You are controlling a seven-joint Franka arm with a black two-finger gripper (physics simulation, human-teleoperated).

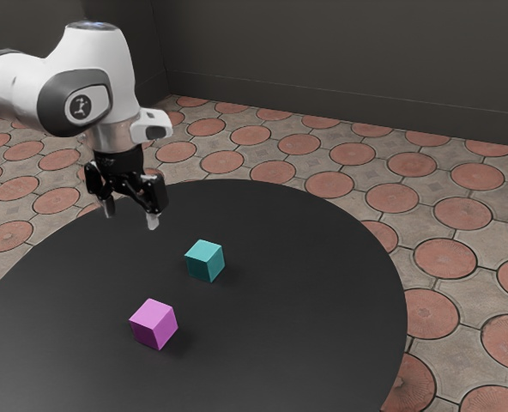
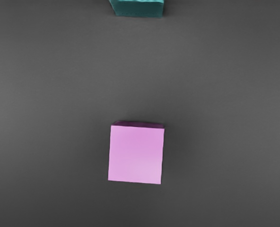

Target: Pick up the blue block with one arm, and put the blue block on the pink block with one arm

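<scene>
gripper (image 1: 131, 213) spread wide, empty, hovering above black table (image 1: 323, 283), toward exterior view's left of blue block (image 1: 204, 260). pink block (image 1: 154, 324) near it, apart, both untouched.

Two blocks rest on the desk (image 1: 323, 283), apart and not touching: the far block (image 1: 204, 260) lies near the desk's middle, and the near block (image 1: 154, 324) lies in front of it, a little toward the exterior view's left. The jaws hang above the desk, touching neither block, in front of the far block and toward the exterior view's left of it. The desk stands on the floor (image 1: 391, 172), with walls (image 1: 340, 43) behind it.
</scene>
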